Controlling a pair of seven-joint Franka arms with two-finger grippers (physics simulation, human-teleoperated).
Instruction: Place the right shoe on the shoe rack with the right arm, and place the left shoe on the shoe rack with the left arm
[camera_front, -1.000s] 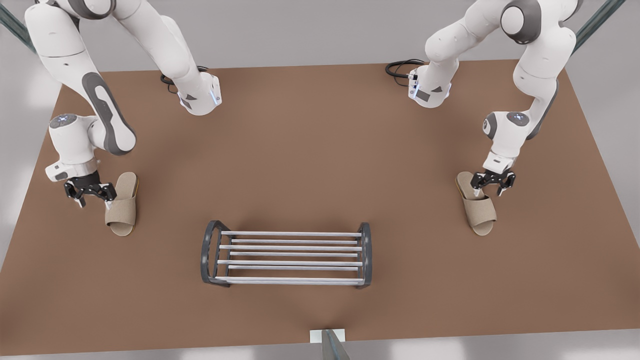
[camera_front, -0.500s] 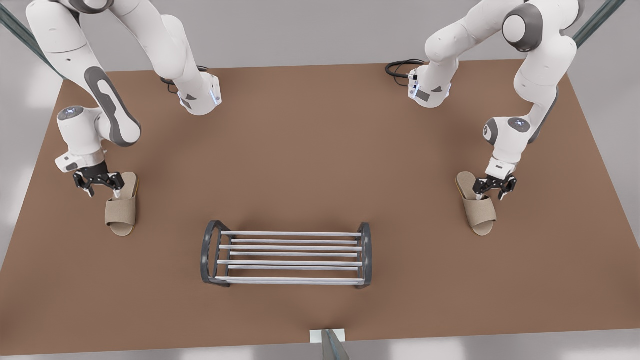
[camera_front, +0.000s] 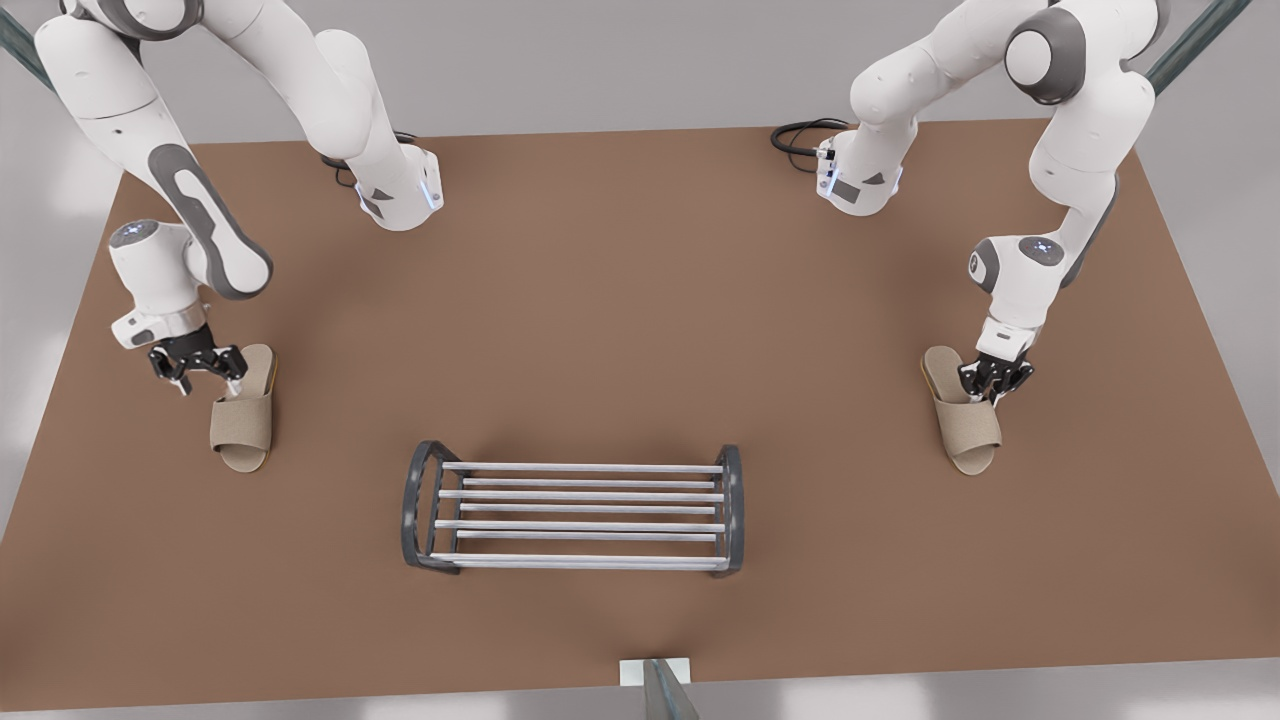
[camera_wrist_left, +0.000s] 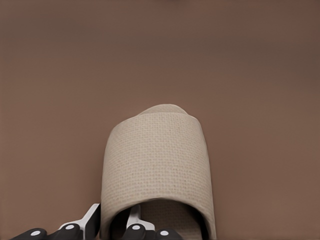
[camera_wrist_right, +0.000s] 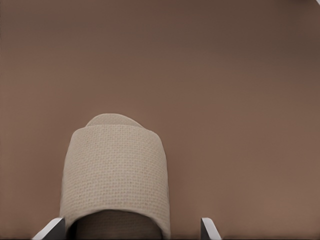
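Note:
The left shoe (camera_front: 970, 430), a beige open-toe slipper, lies on the brown table at the front view's right. My left gripper (camera_front: 990, 388) is down at its strap opening. In the left wrist view the left gripper (camera_wrist_left: 113, 222) is shut on the side edge of the left shoe's (camera_wrist_left: 157, 160) strap. The right shoe (camera_front: 243, 420) lies at the front view's left. My right gripper (camera_front: 200, 372) stands open at its strap opening, and in the right wrist view the right shoe (camera_wrist_right: 117, 170) sits between the wide-apart fingers (camera_wrist_right: 50, 231). The shoe rack (camera_front: 414, 505) stands between both shoes, nearer the front.
Both arm bases (camera_front: 395, 190) and a black cable (camera_front: 800, 135) sit along the table's far edge. A small white block (camera_front: 655, 672) sits at the near edge. Bare brown table lies between each slipper and the rack.
The left gripper has dropped and shut on the left shoe's strap, nudging that slipper slightly toward the front view's right. The right gripper came down to the right shoe's strap opening and stays open.

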